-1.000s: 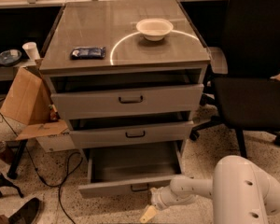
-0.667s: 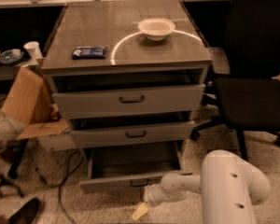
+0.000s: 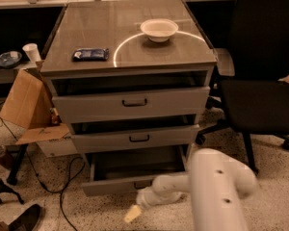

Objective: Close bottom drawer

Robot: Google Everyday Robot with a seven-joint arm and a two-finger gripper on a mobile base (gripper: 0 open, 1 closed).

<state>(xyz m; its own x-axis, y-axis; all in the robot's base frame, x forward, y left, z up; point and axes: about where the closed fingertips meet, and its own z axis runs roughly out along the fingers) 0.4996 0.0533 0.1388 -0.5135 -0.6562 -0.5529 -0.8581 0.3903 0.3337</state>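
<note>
The bottom drawer (image 3: pixel 111 186) is the lowest of three grey drawers and stands pulled out, its deep empty tray showing. Its small dark handle is partly hidden behind my arm. My gripper (image 3: pixel 133 213) hangs low in front of the drawer's front, just below and right of its middle, close to the floor. My white arm (image 3: pixel 216 186) reaches in from the lower right. The middle drawer (image 3: pixel 135 138) and top drawer (image 3: pixel 130 102) each stand slightly out.
A white bowl (image 3: pixel 159 29) and a dark packet (image 3: pixel 90 54) lie on the cabinet top. A black office chair (image 3: pixel 265 81) stands right of the cabinet. A cardboard box (image 3: pixel 24 105) and a floor cable (image 3: pixel 62 186) are on the left.
My arm and gripper have moved left along the bottom drawer's front. The view is about the same. The drawer stands a little less far out than before.
</note>
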